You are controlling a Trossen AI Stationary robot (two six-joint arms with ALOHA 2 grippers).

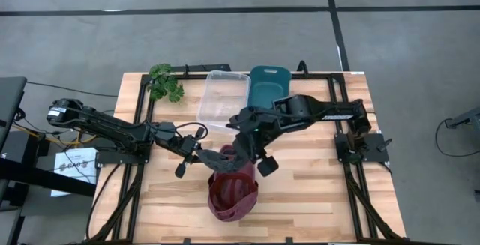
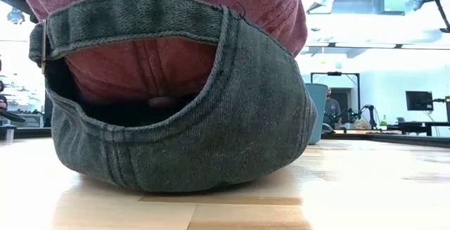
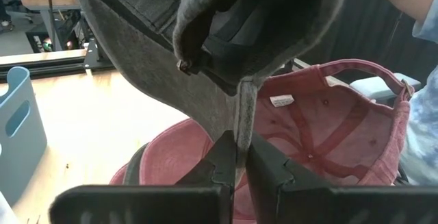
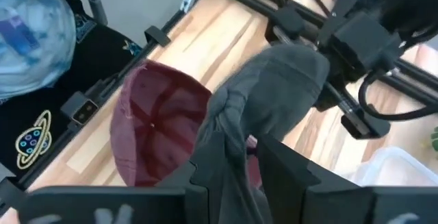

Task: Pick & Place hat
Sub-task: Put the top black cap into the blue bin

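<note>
- Grey fabric is in both: left gripper [image 3: 241,172] clamped on a fold, right gripper [image 4: 239,159] part open around it.
- Hat [image 1: 232,192], maroon, lies crown-down on the counter [image 1: 315,200], at 6 o'clock from them.
- Soft, light, floppy; take the stiffer brim.

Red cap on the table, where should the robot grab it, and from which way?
Grab the red cap by its rim, coming straight down from above. It lies upside down, hollow side up, so one finger can slip inside and one outside that thin edge. The left gripper is shut on the grey hat and the right gripper is part open around it, so one must come clear first.
</note>
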